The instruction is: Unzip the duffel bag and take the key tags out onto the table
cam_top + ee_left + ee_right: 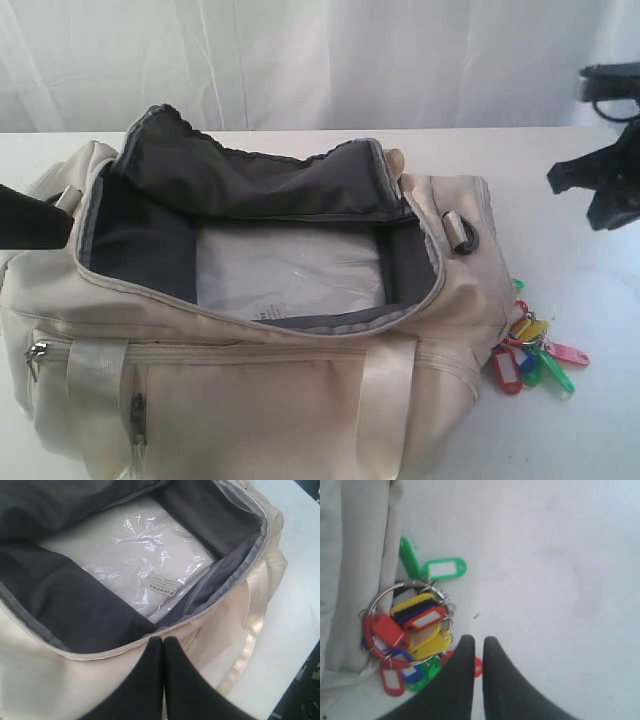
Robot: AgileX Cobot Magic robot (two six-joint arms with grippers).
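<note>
The left gripper (pixel 163 641) has two black fingers (pixel 145 680). They are smooth, wide at the back and thin at the tips, like a bird's beak. The right gripper (pixel 479 642) looks the same, with two black fingers (pixel 502 685) and round tips. In the outside view the right arm (pixel 605 180) is a dark, lumpy shape, maybe with a grey part on top.

the duffel bag (pixel 250 400) runs off the exterior view's lower edge; the label (pixel 162 584) inside is unreadably small.
</note>
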